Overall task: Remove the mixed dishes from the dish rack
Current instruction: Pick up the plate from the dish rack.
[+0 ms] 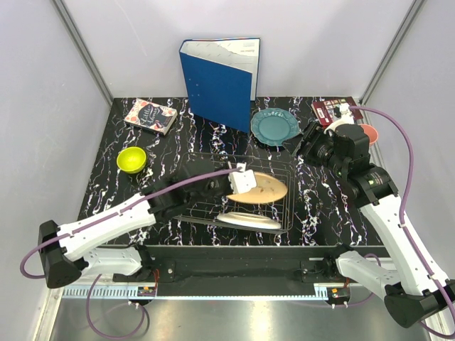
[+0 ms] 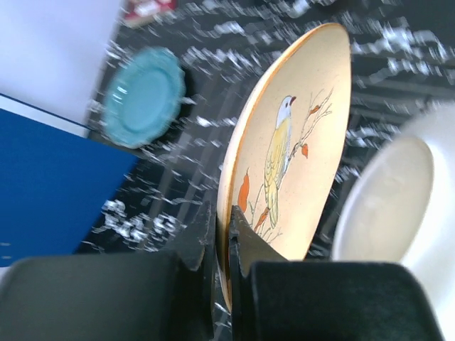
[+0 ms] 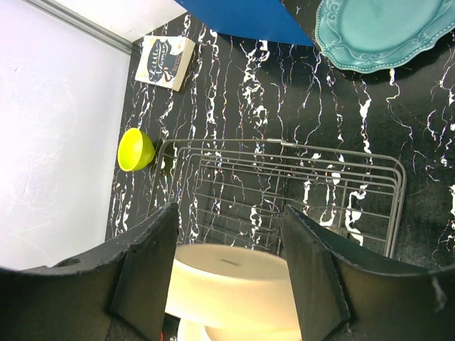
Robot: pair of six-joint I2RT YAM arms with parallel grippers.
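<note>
1. Counter (image 1: 316, 206): flat black slab with white marble-like veining. It carries everything listed below.
2. Blue binder (image 1: 217, 89): rigid and smooth-faced, standing upright and slightly open at the back centre.
3. Dish rack (image 3: 298, 185): low rectangular basket of thin dark wire grid with rounded corners, at the counter's centre.
4. Cream plate (image 2: 298, 142): round and matte, with a thin orange rim and a painted bird on a twig. It is held tilted at the rack's right half. Whether its lower rim rests on the wires cannot be told.
5. White plate (image 1: 249, 220): glossy and shallow, leaning along the rack's near side, below the cream plate.
6. Teal plate (image 1: 276, 128): glazed with a scalloped rim, lying flat on the counter behind the rack, right of the binder.
7. Patterned book (image 1: 151, 116) lies flat at the back left and red book (image 1: 328, 110) at the back right.
8. Yellow-green bowl (image 1: 131, 159): small, smooth and round, upright on the counter left of the rack.
9. Left claw (image 2: 222, 231): black fingers pinched tight on the cream plate's rim.
10. Right claw (image 3: 229, 213): black fingers spread wide, gripping nothing, just right of the teal plate. A pale rounded form seen between them appears to lie beyond, at the rack.
</note>
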